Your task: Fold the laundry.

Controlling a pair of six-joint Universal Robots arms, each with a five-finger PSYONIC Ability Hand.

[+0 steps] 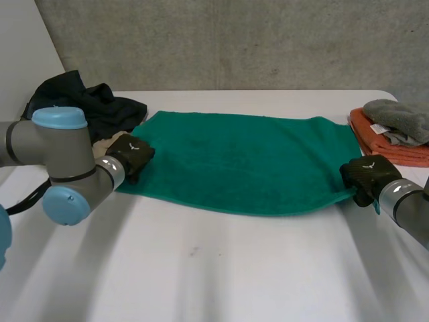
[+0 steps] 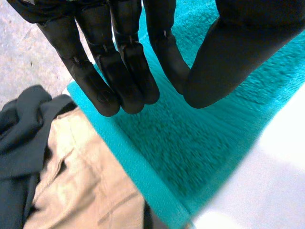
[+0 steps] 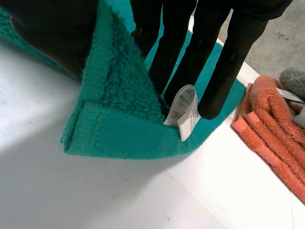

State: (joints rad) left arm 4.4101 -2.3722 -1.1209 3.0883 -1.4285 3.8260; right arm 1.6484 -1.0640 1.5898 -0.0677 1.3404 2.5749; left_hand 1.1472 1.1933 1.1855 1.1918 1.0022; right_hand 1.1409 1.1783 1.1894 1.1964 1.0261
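A green towel (image 1: pixel 241 161) lies spread flat across the table. My left hand (image 1: pixel 131 153) is at its near left corner. In the left wrist view the left hand (image 2: pixel 119 71) hangs just over the towel (image 2: pixel 200 152), its fingertips at the left edge and its thumb closed against a finger, with no cloth seen between them. My right hand (image 1: pixel 365 176) is at the near right corner. There the right hand (image 3: pixel 214 57) pinches the raised towel corner (image 3: pixel 119 129) between thumb and fingers, and a white label (image 3: pixel 183 112) hangs by the fingertips.
A pile of dark clothes (image 1: pixel 87 100) with a beige garment (image 2: pixel 81 181) lies just left of the towel. Folded orange towels (image 1: pixel 395 147) with a grey cloth (image 1: pixel 399 117) on top sit at the far right. Bare white table (image 1: pixel 214 268) lies in front.
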